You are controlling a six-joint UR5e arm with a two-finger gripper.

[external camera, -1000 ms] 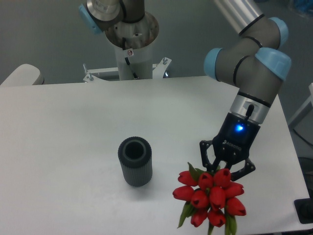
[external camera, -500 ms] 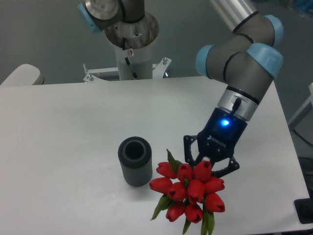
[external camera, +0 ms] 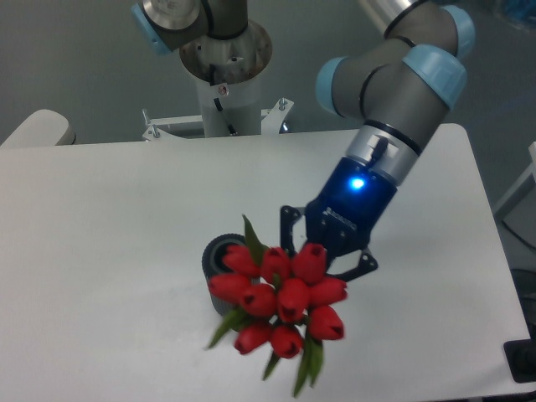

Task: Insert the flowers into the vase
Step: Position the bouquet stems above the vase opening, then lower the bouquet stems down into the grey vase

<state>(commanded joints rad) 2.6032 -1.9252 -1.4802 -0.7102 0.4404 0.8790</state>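
Flowers and vase are the whole business here, and they sit on a broad white worktop (external camera: 109, 251) with the arm (external camera: 394, 92) reaching down from the far right; the arm's wrist slants toward the near left, a blue light glowing on it; the claw (external camera: 322, 251) is clamped on the bunch just behind the heads, its dark fingers showing either side of the rear tulips; the flowers (external camera: 280, 297) hang in the air as a tight red cluster with green leaves poking out at the far and near edges; they overlap the vase (external camera: 219, 255), of which only a slice of dark rim and ribbed wall shows at the left of the bunch; whether the stems are over the mouth I cannot tell, since the heads hide them. Judging from this, the step in hand is alignment; doing it well means turning the bunch so the stems point straight down, centring them over the opening, then lowering slowly; the heads look wider than the rim, so only stems should enter; a sideways nudge could tip the small vase.
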